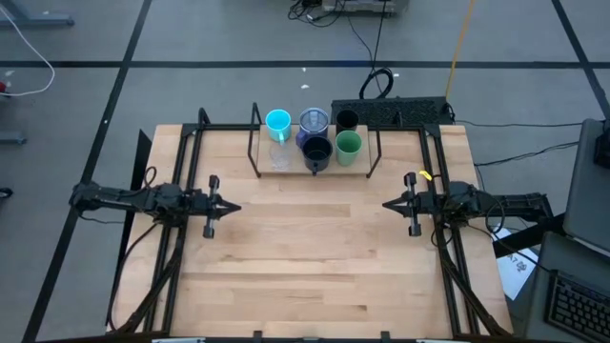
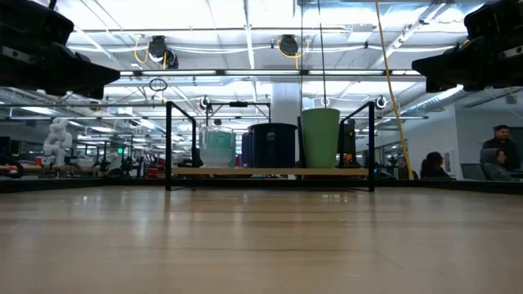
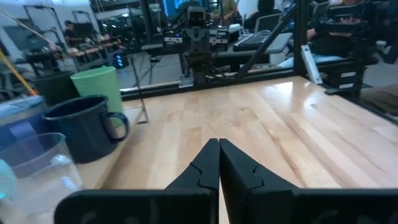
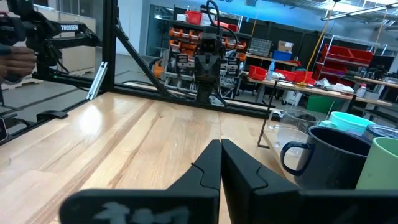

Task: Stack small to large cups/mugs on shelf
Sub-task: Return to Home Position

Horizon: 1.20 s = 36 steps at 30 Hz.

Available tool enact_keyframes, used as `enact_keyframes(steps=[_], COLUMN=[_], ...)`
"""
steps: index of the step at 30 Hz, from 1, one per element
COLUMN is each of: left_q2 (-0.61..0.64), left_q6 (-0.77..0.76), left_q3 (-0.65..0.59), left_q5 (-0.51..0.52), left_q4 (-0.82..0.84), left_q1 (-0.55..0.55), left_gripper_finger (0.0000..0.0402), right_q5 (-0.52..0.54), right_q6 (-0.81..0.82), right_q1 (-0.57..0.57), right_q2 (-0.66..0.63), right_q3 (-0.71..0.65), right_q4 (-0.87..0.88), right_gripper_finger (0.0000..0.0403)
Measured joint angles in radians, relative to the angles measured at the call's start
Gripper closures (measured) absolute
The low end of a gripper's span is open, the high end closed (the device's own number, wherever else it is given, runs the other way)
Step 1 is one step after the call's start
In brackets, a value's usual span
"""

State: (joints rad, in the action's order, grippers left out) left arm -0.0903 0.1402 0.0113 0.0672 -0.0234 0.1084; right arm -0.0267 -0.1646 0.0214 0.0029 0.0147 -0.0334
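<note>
Several cups stand upright on their bases on the shelf (image 1: 357, 170) at the table's far middle: a cyan mug (image 1: 277, 121), a blue-purple mug (image 1: 314, 121) and a dark tumbler (image 1: 346, 121) behind, a clear cup (image 1: 279, 156), a black mug (image 1: 316, 152) and a green cup (image 1: 348, 145) in front. My left gripper (image 1: 232, 206) hovers shut at the table's left, pointing level toward the right. My right gripper (image 1: 388, 204) hovers shut at the right, facing it. Both hold nothing. The wrist views show the black mug (image 3: 84, 127) (image 4: 329, 158) off to the side.
The shelf's thin black legs (image 2: 168, 147) stand on the wooden tabletop (image 1: 315, 257). Black frame rails (image 1: 181, 143) run along the table's left and right sides. A wide black slab lies behind the shelf. People sit in the room beyond (image 2: 498, 151).
</note>
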Motion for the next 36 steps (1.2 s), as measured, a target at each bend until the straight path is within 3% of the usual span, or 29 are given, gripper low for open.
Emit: enact_keyframes(steps=[5,16,36], left_q2=[-0.001,-0.001,-0.001], left_q6=[-0.042,-0.041,-0.041], left_q3=[0.001,0.001,0.000], left_q5=[-0.040,-0.021,-0.014], left_q4=[0.010,0.011,0.011], left_q1=[-0.009,-0.010,-0.009], left_gripper_finger=[0.0398,0.0377,0.0376], right_q5=[0.000,0.000,0.000], right_q6=[0.000,0.000,0.000], right_q1=[0.000,0.000,0.000], right_q2=[0.000,0.000,0.000], right_q3=[0.000,0.000,0.000], right_q4=[0.000,0.000,0.000], right_gripper_finger=[0.0403,0.0403,0.0403])
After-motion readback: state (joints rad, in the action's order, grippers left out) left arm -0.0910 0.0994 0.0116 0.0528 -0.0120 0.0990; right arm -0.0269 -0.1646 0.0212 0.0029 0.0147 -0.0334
